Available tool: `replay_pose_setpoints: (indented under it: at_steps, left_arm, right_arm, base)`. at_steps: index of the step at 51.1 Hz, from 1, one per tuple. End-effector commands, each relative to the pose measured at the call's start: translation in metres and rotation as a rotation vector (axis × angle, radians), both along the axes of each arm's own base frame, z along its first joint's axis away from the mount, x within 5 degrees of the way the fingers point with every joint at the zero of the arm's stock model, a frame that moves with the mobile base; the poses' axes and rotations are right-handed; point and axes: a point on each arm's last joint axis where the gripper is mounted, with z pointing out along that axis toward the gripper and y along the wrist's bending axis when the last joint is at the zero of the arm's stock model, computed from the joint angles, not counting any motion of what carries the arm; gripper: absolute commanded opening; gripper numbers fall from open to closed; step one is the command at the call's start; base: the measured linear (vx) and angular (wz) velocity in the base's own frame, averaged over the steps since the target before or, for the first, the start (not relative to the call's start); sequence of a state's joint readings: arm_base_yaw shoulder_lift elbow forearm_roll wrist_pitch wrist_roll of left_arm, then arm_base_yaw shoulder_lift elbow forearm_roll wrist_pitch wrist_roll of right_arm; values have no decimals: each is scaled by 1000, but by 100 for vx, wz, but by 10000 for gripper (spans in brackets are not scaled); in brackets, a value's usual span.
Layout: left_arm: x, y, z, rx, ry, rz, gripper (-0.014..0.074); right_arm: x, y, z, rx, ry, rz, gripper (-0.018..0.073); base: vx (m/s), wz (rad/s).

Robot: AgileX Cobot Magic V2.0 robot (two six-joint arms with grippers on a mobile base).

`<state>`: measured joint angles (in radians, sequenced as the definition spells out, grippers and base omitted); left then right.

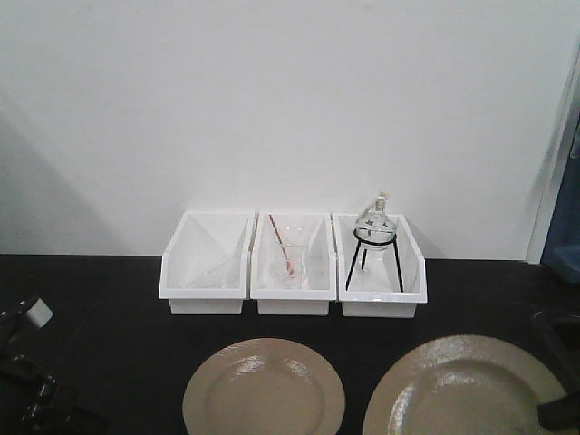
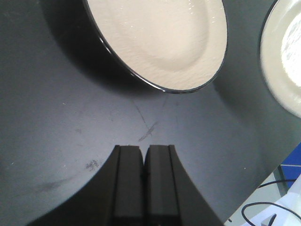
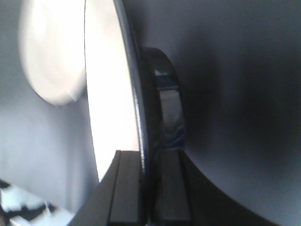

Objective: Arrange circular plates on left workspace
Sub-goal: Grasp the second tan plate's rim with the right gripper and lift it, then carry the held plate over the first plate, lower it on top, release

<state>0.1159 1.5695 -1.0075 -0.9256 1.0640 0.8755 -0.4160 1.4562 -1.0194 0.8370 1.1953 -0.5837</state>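
Left gripper [image 2: 145, 149]: I see its two black fingers pressed together with nothing between them. It hangs over bare countertop [image 1: 109, 308], short of the nearer plate's rim.
Right gripper [image 3: 149, 157]: clamped on the rim of the right plate [image 1: 462, 390]. In the right wrist view, one finger sits on the pale top face and the other on the dark underside.
Left plate [image 1: 264, 390]: flat on the black countertop, low in the front view and a little left of centre. It faces up, beige and glossy, and nothing touches it.
Right plate: at the lower right of the front view, just beside the left plate with a dark gap between them. It looks larger there than its twin. I cannot tell whether it rests on the counter or is raised.
Left wrist view: one plate fills the top, dark-edged, and a slice of the second shows at the right border.
White bins [image 1: 292, 294]: three in a row against the wall, behind the plates and well apart from them.
Bin contents: a clear beaker [image 1: 288, 265] with a thin rod in the middle bin, and a glass flask [image 1: 375, 222] on a black stand in the right bin.
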Motion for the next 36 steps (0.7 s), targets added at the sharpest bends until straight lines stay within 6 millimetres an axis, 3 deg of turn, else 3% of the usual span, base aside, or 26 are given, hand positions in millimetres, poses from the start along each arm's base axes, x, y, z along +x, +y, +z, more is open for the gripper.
replay_pose_setpoints:
  at_steps: [1, 11, 22, 36]
  left_arm:
    - [-1, -4, 21, -51, -66, 15, -6]
    - [-1, -4, 21, -52, -68, 18, -6]
    - [-1, -4, 21, -50, -71, 22, -6]
    - [-1, -3, 21, -46, -73, 24, -6]
  right_arm:
    - [1, 11, 43, 156, -133, 5, -6]
    - [13, 13, 60, 300, -248, -92, -6]
    - [23, 13, 59, 352, -267, -140, -4]
    - [54, 51, 36, 379, -227, -128, -4]
  base:
    - [0, 0]
    - [0, 0]
    - [0, 0]
    - [0, 0]
